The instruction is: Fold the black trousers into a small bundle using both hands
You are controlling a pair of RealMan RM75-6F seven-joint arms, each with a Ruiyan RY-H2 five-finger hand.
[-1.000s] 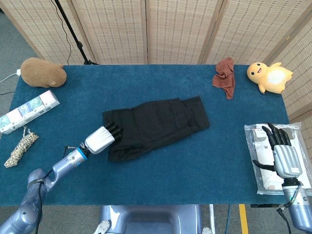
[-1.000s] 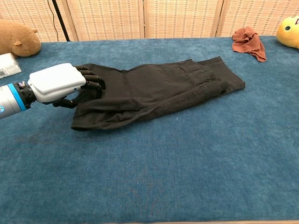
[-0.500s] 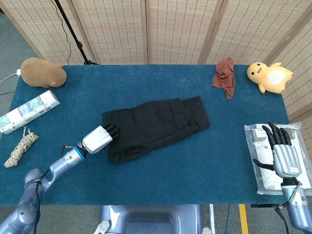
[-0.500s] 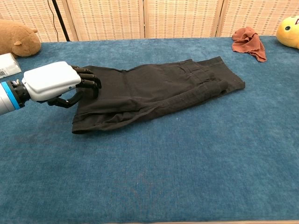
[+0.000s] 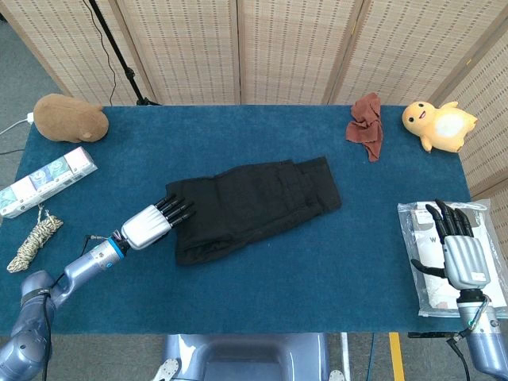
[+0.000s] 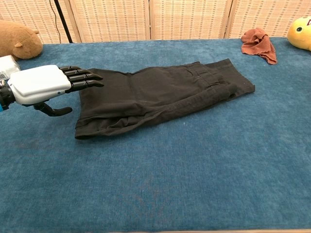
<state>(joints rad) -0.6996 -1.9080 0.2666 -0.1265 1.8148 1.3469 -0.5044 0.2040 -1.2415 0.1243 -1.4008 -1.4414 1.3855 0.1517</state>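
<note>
At the middle of the blue table [image 5: 262, 270] the black trousers [image 5: 250, 206] lie folded over, and your left hand [image 5: 151, 223] sits at their left end, fingers straight and spread, gripping nothing. Your right hand [image 5: 460, 252] hovers flat and empty over a plastic packet [image 5: 421, 238] far right; brown cloth [image 5: 367, 123], yellow duck [image 5: 435, 124], brown plush [image 5: 70, 118], tissue pack [image 5: 48, 180] and rope [image 5: 33, 242] ring the edges

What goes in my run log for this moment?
left robot hand: open beside trousers | right robot hand: open | folded black cloth trousers: flat
</note>
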